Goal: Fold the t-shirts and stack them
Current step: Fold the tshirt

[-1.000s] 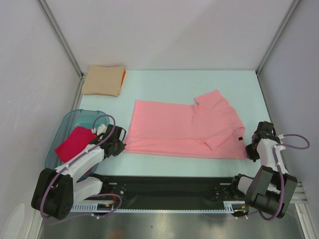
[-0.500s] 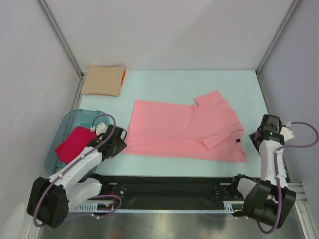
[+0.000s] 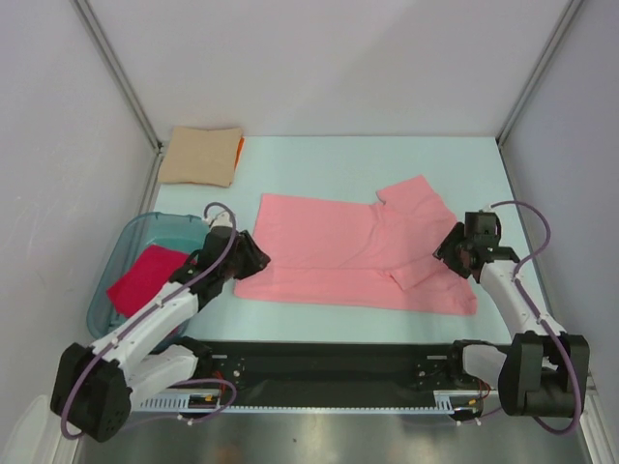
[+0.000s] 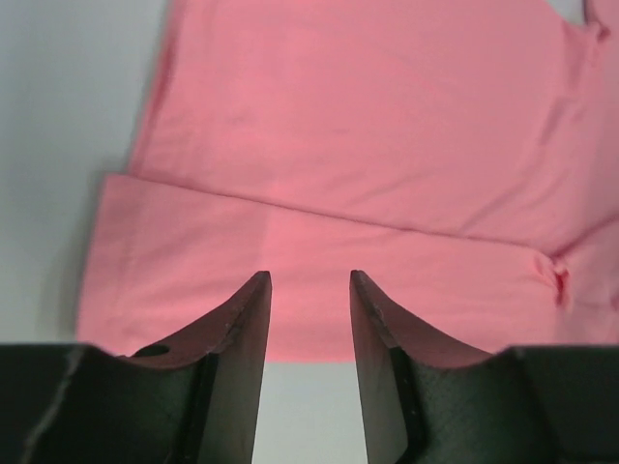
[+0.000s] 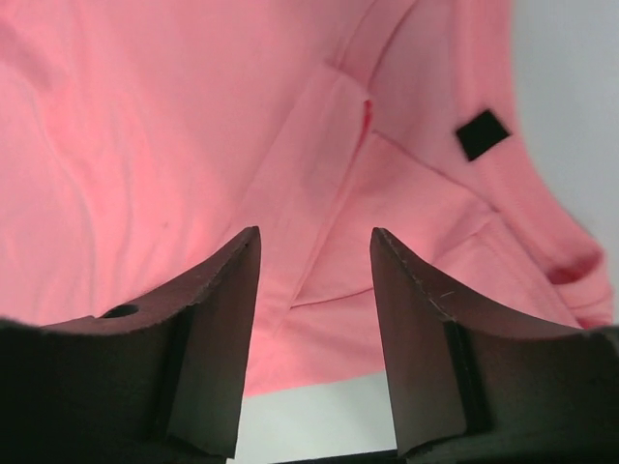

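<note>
A salmon-pink t-shirt (image 3: 338, 251) lies spread on the table with its near edge folded over into a band (image 4: 290, 271) and one sleeve turned in. Over the shirt's left end hovers my left gripper (image 3: 258, 257), open and holding nothing (image 4: 309, 280). My right gripper (image 3: 448, 248) hangs over the right end, also open and empty (image 5: 315, 237), close to the folded sleeve and a small dark label (image 5: 482, 133). At the back left lies a folded tan t-shirt (image 3: 200, 155) with an orange one (image 3: 240, 147) showing under it. A crimson-pink t-shirt (image 3: 145, 278) sits in the tub.
A translucent teal plastic tub (image 3: 121, 249) stands at the left edge beside my left arm. Grey walls and metal posts close in the table at the back and both sides. The arm bases and a black rail run along the near edge.
Both grippers were shut at the pink shirt's near corners. They have opened, let the cloth go and moved inward over the shirt's two ends.
</note>
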{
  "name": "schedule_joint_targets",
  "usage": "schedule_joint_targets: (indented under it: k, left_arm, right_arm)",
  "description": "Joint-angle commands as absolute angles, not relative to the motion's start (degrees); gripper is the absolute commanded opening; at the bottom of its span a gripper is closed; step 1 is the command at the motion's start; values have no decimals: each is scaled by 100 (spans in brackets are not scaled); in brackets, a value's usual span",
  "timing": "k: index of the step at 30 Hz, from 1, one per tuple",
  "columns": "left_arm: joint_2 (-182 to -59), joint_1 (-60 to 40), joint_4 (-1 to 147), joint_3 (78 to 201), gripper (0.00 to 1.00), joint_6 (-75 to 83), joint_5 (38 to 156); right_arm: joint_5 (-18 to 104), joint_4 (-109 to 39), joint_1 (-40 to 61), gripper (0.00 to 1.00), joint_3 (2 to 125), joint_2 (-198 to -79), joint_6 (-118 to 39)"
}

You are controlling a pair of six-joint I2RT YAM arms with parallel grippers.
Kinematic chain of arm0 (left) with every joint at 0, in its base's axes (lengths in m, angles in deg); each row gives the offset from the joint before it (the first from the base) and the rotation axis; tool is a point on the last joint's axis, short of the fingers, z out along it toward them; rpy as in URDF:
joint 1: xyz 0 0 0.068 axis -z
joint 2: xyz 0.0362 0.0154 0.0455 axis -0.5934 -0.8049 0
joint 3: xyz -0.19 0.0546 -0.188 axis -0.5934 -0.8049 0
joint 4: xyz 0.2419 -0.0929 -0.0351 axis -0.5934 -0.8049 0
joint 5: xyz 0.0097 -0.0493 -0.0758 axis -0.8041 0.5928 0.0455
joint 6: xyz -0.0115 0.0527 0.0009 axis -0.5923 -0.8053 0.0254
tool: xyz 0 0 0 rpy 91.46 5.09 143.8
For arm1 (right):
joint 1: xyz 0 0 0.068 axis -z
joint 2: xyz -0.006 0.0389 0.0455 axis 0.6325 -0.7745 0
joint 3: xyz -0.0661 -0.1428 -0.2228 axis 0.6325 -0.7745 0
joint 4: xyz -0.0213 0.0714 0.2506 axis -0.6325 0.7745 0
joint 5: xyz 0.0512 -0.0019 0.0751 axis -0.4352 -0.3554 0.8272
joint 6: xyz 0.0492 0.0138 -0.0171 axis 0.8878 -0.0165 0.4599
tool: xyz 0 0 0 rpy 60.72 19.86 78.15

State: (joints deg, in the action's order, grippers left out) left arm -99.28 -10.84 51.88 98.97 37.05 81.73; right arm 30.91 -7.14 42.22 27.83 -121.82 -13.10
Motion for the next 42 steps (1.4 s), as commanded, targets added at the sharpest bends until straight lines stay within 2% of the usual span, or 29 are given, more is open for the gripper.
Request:
schedule_joint_targets:
  k: [1,5,8,12,16,20,27,33,37,42]
  left_arm:
    - [-10498,-1004,6388,9934,45,3106,9711]
    - [-11683,-338,6959,10399,49,3105,10285]
    - [-12212,234,7380,10811,49,3193,10217]
    - [-13186,1042,8155,11269,49,3430,10312]
    - [-14222,1430,8744,12102,50,3764,10786]
    - [-14971,1712,8737,12754,52,4028,10744]
    - [-15869,2134,8587,13502,46,4151,10041]
    - [-16405,2345,8473,14012,49,4450,9698]
    - [-16616,2512,7807,14451,51,4477,9242]
    - [-16714,2547,7357,14610,50,4644,8881]
  right_arm:
    - [3610,-1266,4117,57,2646,-12174,-1604]
    - [3822,-1337,4293,64,2601,-12428,-1781]
    - [3988,-1381,4565,68,2575,-12508,-1956]
    - [4647,-1688,4960,71,2496,-12551,-2132]
    - [4859,-1864,5005,71,2479,-12692,-2247]
    - [4877,-1935,5066,68,2487,-12824,-2238]
    - [5061,-2040,5295,66,2373,-12850,-2264]
    - [5166,-2128,5348,66,2355,-13026,-2256]
    - [5281,-2242,5374,66,2381,-13131,-2220]
    - [5343,-2269,5409,65,2426,-13193,-2238]
